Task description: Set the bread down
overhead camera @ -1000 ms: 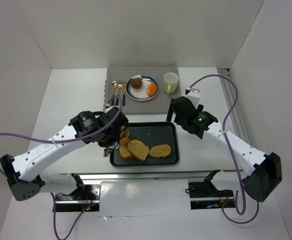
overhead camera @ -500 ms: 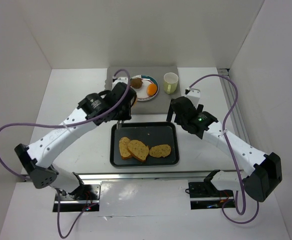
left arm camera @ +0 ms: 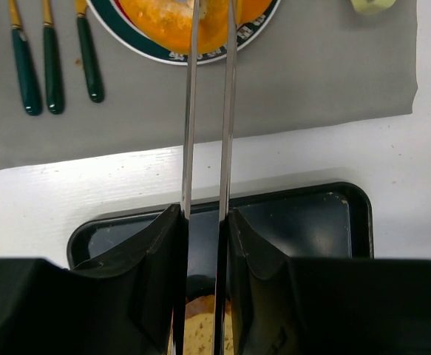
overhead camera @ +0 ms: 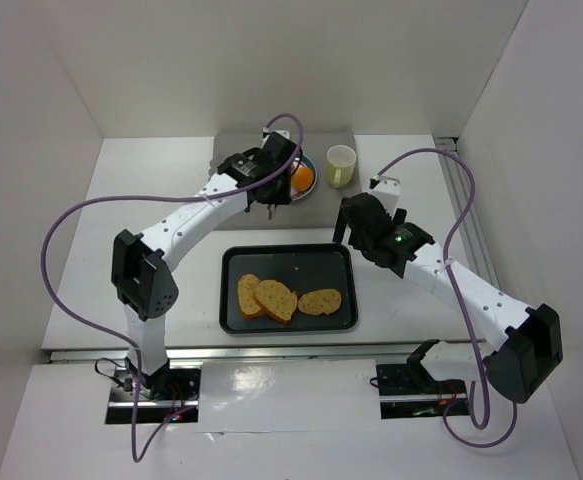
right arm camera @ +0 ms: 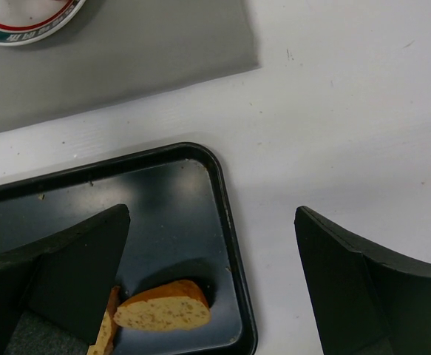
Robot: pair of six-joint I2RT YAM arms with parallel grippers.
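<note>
Bread shows in two places. Three toasted slices (overhead camera: 276, 300) lie side by side in the black tray (overhead camera: 321, 262), and a glossy orange sits on the green-rimmed plate (left arm camera: 163, 55) on the grey mat (left arm camera: 311, 74).

The left gripper (left arm camera: 204, 222) has its black jaws pressed narrowly on a pair of long metal tongs (left arm camera: 188, 133), whose blades reach out over the plate. At their far end the wrist view shows a golden-orange baked piece (left arm camera: 148, 18), cut off by the top edge. The blade tips are out of frame, so it cannot be told whether they pinch it. From above, the left arm (overhead camera: 191, 215) covers most of the plate.

The right gripper (right arm camera: 211, 222) hangs wide, with nothing between its fingers, above the tray's far right corner.

Three green-handled cutlery pieces (left arm camera: 50, 66) lie on the mat left of the plate, and a pale mug (overhead camera: 341, 165) stands to its right.
</note>
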